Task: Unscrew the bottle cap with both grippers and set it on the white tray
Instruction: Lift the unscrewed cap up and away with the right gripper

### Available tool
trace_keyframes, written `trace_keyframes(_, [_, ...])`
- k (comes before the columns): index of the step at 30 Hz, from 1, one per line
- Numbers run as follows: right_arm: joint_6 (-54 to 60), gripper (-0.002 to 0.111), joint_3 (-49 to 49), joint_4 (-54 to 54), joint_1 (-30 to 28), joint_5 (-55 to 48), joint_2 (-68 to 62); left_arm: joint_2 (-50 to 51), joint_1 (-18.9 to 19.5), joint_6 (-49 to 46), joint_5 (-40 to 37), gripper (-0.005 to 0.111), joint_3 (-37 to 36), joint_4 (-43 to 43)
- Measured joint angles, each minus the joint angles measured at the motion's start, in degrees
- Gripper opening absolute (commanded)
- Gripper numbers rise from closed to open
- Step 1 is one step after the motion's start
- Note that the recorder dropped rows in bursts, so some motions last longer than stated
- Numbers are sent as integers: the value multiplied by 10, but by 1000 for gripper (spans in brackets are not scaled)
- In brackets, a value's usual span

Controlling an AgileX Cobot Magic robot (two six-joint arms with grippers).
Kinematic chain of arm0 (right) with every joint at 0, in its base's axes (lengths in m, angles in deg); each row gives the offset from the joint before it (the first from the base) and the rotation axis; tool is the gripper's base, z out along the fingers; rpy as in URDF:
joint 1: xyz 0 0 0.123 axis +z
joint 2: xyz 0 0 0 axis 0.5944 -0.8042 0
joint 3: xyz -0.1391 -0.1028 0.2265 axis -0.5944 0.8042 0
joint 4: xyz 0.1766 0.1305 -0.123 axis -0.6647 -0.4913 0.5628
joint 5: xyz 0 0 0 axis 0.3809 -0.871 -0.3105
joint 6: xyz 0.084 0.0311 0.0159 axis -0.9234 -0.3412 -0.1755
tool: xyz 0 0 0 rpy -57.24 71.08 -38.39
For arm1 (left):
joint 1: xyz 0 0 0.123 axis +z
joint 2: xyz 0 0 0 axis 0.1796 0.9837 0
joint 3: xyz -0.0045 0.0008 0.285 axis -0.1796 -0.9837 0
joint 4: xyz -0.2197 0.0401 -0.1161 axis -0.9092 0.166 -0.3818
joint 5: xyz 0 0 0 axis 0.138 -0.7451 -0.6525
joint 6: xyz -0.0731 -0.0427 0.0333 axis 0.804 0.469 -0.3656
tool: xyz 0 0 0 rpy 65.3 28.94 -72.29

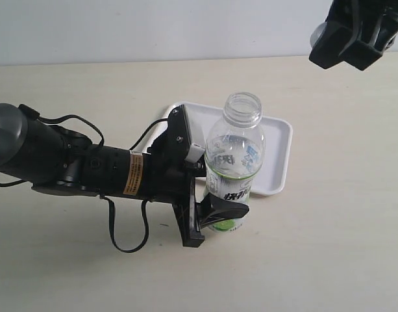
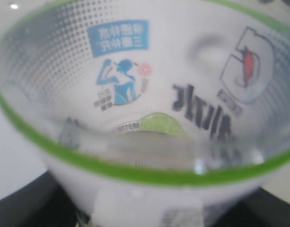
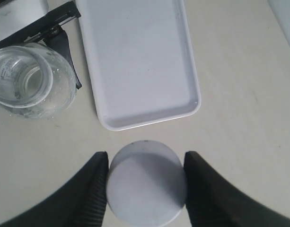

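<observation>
Exterior view: the bottle (image 1: 234, 159) stands upright at the centre of the frame on the beige table (image 1: 328, 260), its neck open and uncapped. The left gripper (image 1: 219, 209) reaches in from the left edge and is clamped on the bottle's lower body, over the green-and-white label, with one black finger across the front. Just behind the bottle, right of centre, lies the white tray (image 1: 276, 146). The right gripper (image 1: 351, 36) hangs in the upper right corner, well apart from the bottle.

Right wrist view: its two ribbed black jaws press on either side of the bottle cap (image 3: 145, 187), which is held in the air and shows against the table just off the tray's short end, not over the tray.

Left wrist view: the blurred label fills the frame, with dark jaw edges at both sides.
</observation>
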Motion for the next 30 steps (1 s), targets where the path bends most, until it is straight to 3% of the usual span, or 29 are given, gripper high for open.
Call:
trace_keyframes(11, [-4, 0, 0, 0, 0, 0, 0, 0, 0, 0, 0, 0, 0, 0])
trace_keyframes(20, [-178, 0, 0, 47, 0, 7, -41, 0, 0, 0, 2, 0, 0, 0])
trace_keyframes(30, [-184, 0, 0, 17, -56, 64, -124, 0, 0, 2, 4, 0, -5, 2])
